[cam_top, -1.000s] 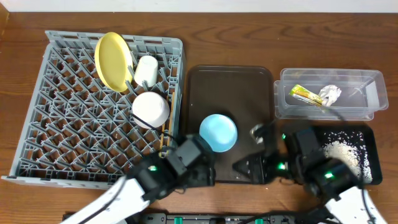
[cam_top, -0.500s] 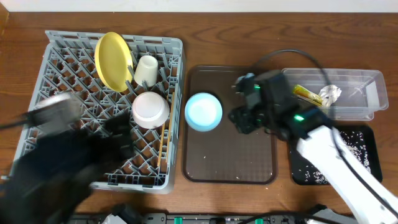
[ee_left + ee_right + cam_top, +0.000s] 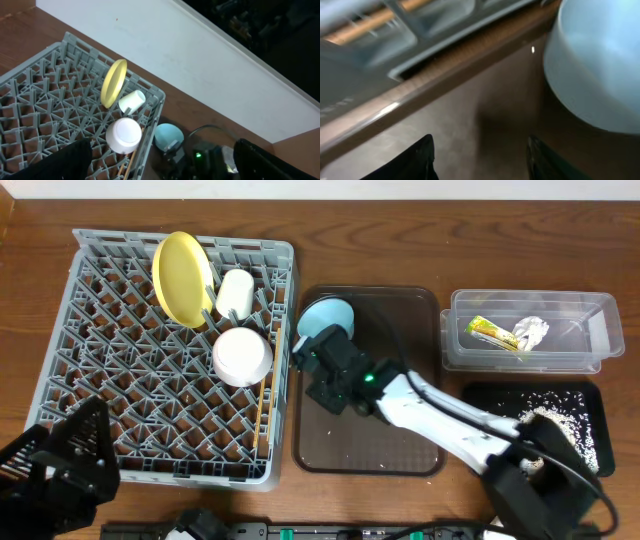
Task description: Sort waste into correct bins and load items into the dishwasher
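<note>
- Bowl (image 3: 325,318), light blue: far-left corner of brown tray (image 3: 400,440), just beside dish rack (image 3: 120,380).
- Right gripper (image 3: 481,159): fingers partly apart, empty, near bowl.
- Left gripper (image 3: 162,147): spread wide, empty.
- Wrapper (image 3: 488,331) in clear tub (image 3: 600,330): print unreadable.

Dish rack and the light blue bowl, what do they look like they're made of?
Dish rack: likely moulded plastic, matte grey; the thin, uniform lattice ribs suggest it. Light blue bowl: smooth, slightly glossy, with a soft highlight in the right wrist view; plastic or glazed ceramic, hard to tell.
</note>
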Controlling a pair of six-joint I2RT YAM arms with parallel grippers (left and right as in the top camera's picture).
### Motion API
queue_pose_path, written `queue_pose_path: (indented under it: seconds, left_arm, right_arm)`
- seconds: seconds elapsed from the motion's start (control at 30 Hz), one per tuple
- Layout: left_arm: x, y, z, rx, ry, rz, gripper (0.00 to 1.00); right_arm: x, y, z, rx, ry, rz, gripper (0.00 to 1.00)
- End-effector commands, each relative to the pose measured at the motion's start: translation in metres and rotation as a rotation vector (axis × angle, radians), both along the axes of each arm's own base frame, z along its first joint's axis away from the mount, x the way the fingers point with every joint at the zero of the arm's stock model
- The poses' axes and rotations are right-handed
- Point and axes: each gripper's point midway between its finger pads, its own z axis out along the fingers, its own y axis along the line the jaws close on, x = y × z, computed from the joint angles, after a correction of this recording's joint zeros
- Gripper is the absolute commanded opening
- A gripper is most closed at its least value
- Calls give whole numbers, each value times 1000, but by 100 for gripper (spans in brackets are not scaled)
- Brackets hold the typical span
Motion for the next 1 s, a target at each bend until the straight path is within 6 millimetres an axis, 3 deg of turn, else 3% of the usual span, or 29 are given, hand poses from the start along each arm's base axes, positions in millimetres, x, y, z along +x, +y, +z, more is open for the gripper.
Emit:
queue_pose_path:
  seconds: [0.0,0.13,0.27,0.4,0.5,0.6,0.67,0.83,0.97]
  left_arm:
    - [-2,5,1,22,-10,15,92]
    - [-2,5,1,22,-10,16,92]
    - [-2,5,1,22,-10,15,92]
    - [-2,5,1,22,-10,15,93]
    - [-2,5,1,22,-10,15,93]
    - [-2,5,1,22,-10,15,93]
    - [-2,5,1,22,-10,15,93]
    - [-2,5,1,22,-10,15,93]
    - [-2,5,1,22,-10,16,93]
  right_arm:
    - [11,-6,-9,-78,-62,-6,53]
    - [20,-16,-8,-126,-107,-45,44]
    - [23,-17,24,-73,-148,-88,45]
    - [35,-24,69,8,-222,-127,62]
    - [50,-35,83,45,-229,-168,78]
    - [60,-44,76,91,-170,-166,91]
    - [63,-48,67,123,-110,-156,92]
    - [61,-48,38,121,-22,-132,87]
    - [48,-37,11,93,48,-79,80]
